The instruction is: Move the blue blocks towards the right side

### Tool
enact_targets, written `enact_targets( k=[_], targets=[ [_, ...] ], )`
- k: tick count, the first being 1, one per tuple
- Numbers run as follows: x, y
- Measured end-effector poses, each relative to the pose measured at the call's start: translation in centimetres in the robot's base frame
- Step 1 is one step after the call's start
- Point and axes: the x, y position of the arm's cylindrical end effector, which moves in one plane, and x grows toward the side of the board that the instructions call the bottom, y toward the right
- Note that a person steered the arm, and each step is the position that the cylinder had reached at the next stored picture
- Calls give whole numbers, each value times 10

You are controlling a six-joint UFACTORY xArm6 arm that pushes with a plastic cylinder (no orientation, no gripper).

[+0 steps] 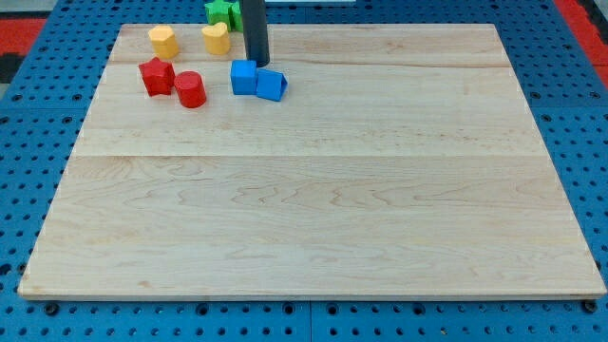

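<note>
A pale wooden board [313, 190] is lying on a blue pegboard table [28, 190], filling most of the view, with red pegboard showing at the top corners. All the blocks are sitting in the board's upper left part. My tip [256, 63] is pointing straight down, its dark rod coming in from the view's top, and the tip is standing just above the blue cube [244, 77], at or very near the cube's top right edge; whether it is touching cannot be told. The arm is carrying no jaws, only this rod, so there is nothing open or closed to report. The blue cube is resting with its right side touching a second blue block [271, 85], which looks like a wedge turned at an angle. To the view's left of the blue pair, apart from it, a red cylinder [190, 89] is standing upright, and just left of that a red star-like block [157, 75] is sitting close beside it. Above these, near the board's top edge, a yellow hexagonal block and a yellow heart-like block [216, 39] are sitting side by side with a gap between them. A green star [221, 12] is showing at the top edge, with a second green block beside it, partly hidden behind the rod.
</note>
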Motion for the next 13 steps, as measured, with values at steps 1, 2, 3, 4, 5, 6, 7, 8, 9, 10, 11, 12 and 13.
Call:
enact_targets(
  k=[1,2,3,4,5,6,7,8,9,10,11,12,13],
  targets=[
    [11,-15],
    [-7,-23],
    [0,-72],
    [25,-58],
    [28,-5],
    [28,24],
    [29,-38],
    [72,-34],
    [82,-13],
    [55,2],
    [46,28],
    [38,74],
    [42,91]
  ],
)
